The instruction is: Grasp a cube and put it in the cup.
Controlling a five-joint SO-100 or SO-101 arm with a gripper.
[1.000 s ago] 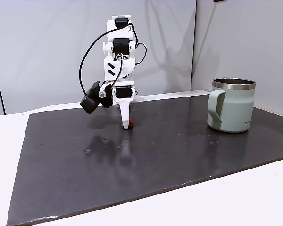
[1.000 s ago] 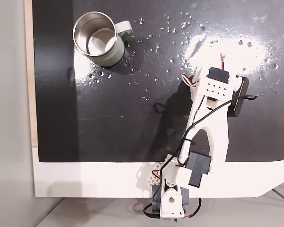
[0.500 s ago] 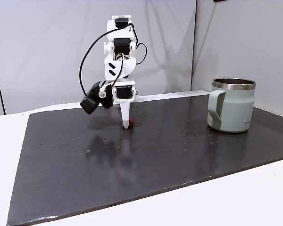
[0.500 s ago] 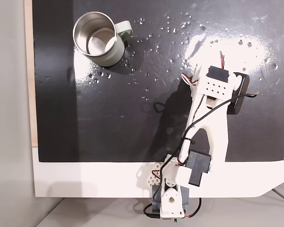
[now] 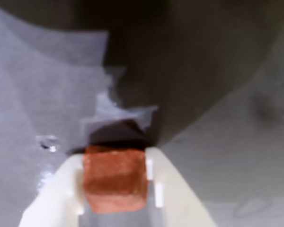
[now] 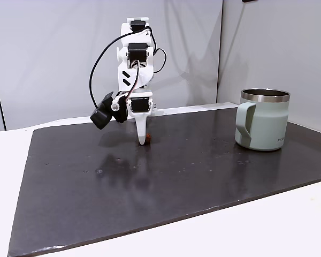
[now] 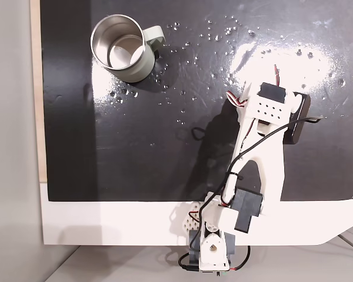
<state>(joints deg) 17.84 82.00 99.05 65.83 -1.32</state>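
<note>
In the wrist view the reddish-brown cube [image 5: 114,178] sits squeezed between my two white fingers [image 5: 173,198], so my gripper [image 5: 114,158] is shut on it. A fixed view from the side shows the gripper [image 6: 143,141] pointing straight down, with the cube [image 6: 146,141] at its tip, very close to the dark mat. The pale green cup [image 6: 265,127] stands upright far to the right there. A fixed view from above shows the cup [image 7: 142,63] at the upper left with nothing inside, well away from the arm's wrist [image 7: 269,107], which covers the cube.
A shiny black mat [image 6: 176,176] covers most of the white table [image 6: 267,230]. The arm's base [image 7: 210,247] sits at the table's near edge in the fixed view from above. A grey wall [image 6: 43,53] stands behind the mat.
The gripper tip with the cube has stayed just as close to the mat over the last second. The cup has not moved.
</note>
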